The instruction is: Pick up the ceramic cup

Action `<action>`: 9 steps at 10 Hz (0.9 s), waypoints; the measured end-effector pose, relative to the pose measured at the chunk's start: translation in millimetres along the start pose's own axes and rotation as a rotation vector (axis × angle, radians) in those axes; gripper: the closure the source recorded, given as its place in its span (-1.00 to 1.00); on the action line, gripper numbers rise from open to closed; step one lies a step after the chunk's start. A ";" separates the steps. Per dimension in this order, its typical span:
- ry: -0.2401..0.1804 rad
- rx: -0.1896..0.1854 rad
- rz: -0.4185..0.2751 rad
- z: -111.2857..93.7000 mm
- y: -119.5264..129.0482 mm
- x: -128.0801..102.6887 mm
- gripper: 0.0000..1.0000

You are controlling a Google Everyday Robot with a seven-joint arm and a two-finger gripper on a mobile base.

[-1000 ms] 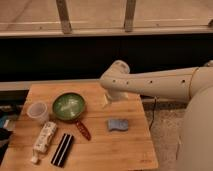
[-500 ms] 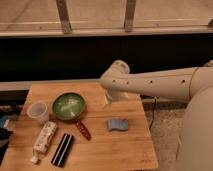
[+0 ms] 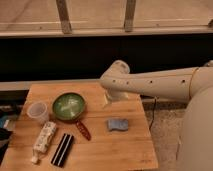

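**A:** Which step is in hand?

**B:** The approach, I judge. Over the pale wooden table (image 3: 131, 151) the long white robot arm (image 3: 150, 84) reaches in from the right. Its gripper (image 3: 107, 101) hangs above the back of the table, right of the wide green bowl (image 3: 69, 106). It is open.

**A:** And the cup?

**B:** The small whitish ceramic cup (image 3: 38, 111) stands upright near the left edge, just beside the bowl and well apart from the gripper. Next the gripper should travel left over the bowl and descend from above. The cup's left side is free, but the table edge is close
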 end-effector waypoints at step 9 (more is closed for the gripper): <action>-0.012 0.024 -0.016 -2.3 3.6 -7.1 -0.60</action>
